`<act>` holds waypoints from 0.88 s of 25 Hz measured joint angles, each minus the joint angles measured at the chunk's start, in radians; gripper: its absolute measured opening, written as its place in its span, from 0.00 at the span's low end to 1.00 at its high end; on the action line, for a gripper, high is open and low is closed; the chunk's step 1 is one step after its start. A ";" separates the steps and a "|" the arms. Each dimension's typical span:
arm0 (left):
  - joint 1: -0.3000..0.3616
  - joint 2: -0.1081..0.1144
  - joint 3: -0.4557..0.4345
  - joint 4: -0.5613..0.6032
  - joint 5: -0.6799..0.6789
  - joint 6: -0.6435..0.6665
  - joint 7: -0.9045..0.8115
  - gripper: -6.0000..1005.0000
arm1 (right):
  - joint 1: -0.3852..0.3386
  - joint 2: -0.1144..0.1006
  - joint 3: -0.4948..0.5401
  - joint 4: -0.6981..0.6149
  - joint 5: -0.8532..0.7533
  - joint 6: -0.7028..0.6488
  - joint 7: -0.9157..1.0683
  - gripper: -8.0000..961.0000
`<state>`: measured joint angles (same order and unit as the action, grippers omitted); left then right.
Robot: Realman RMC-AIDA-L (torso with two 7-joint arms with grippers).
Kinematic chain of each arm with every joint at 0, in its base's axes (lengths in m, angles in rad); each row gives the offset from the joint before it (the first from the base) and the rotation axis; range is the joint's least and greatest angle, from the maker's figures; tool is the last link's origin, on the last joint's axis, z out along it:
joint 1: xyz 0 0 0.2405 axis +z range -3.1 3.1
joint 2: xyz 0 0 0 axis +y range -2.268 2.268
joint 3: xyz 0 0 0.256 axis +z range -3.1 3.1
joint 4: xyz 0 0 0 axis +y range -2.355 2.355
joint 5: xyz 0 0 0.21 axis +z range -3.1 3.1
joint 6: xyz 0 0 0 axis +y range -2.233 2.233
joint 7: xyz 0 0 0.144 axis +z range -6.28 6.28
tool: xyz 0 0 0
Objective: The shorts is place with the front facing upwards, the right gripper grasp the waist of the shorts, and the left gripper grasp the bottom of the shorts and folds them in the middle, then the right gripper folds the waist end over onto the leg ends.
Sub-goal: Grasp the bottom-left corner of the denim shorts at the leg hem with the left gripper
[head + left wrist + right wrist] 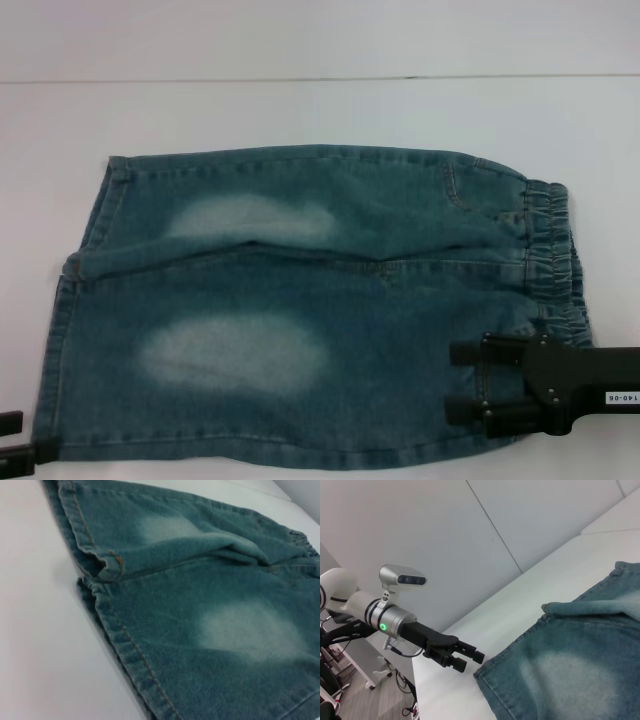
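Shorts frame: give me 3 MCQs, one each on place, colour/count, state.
1. Where is the right end effector?
A. Over the waist end of the shorts
B. Over the leg hems
C. Off the table

2. How many pale faded patches show on the shorts in the head view?
A. One
B. Two
C. Four

3. How do the shorts lie?
A. Rolled into a ball
B. Folded into a small square
C. Spread flat, one leg behind the other

Answers:
1 A: the right end effector sits over the near corner of the shorts, by the elastic waistband; the left end effector waits at the leg hem corner.
2 B: one patch on each leg.
3 C: both legs lie spread on the white table.
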<state>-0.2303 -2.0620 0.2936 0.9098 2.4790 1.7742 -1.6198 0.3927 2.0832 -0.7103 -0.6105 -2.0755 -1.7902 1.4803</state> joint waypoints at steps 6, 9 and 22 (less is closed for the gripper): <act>-0.017 -0.005 0.014 -0.002 0.036 0.006 -0.017 0.87 | 0.000 0.000 0.000 0.000 0.000 -0.002 0.000 0.98; -0.020 -0.007 0.023 0.001 0.038 0.017 -0.023 0.87 | 0.000 0.000 0.000 -0.002 0.000 -0.003 0.009 0.98; -0.032 -0.007 0.024 0.004 0.049 0.042 -0.034 0.87 | 0.000 -0.001 0.000 -0.001 0.000 -0.001 0.012 0.98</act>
<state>-0.2622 -2.0685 0.3180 0.9143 2.5284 1.8160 -1.6542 0.3927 2.0820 -0.7102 -0.6112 -2.0755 -1.7912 1.4925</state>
